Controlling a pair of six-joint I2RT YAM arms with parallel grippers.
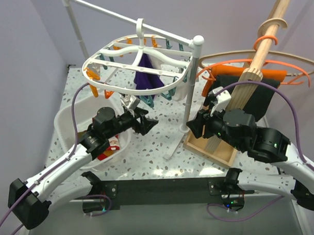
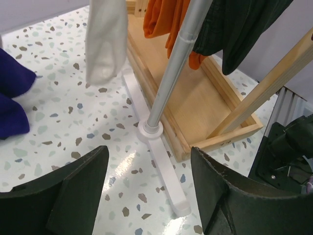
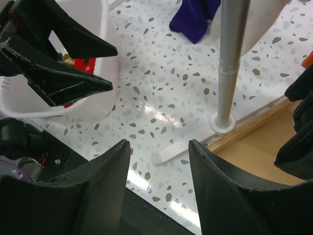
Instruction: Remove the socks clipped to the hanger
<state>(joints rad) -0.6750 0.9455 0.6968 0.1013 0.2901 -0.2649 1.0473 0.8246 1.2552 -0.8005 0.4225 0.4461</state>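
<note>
The white oval hanger (image 1: 137, 59) with orange and teal clips hangs from a white rail. A dark purple sock (image 1: 147, 76) hangs clipped under it, and a white sock (image 1: 186, 88) hangs at its right side. Both also show in the left wrist view, the white sock (image 2: 105, 39) and the purple sock (image 2: 12, 98). My left gripper (image 1: 149, 123) is open and empty, high over the table below the hanger (image 2: 149, 152). My right gripper (image 1: 193, 125) is open and empty beside the stand's pole (image 3: 159, 144). A red sock (image 1: 110, 147) lies in the white basin (image 1: 67, 126).
The white stand's pole (image 1: 192, 85) and its foot (image 2: 164, 171) stand between the grippers. A wooden tray base (image 1: 212, 149) with a slanted wooden pole carries black and orange cloths (image 1: 259, 90) at right. Thin orange and wooden hangers (image 1: 279, 67) hang behind. Purple walls close both sides.
</note>
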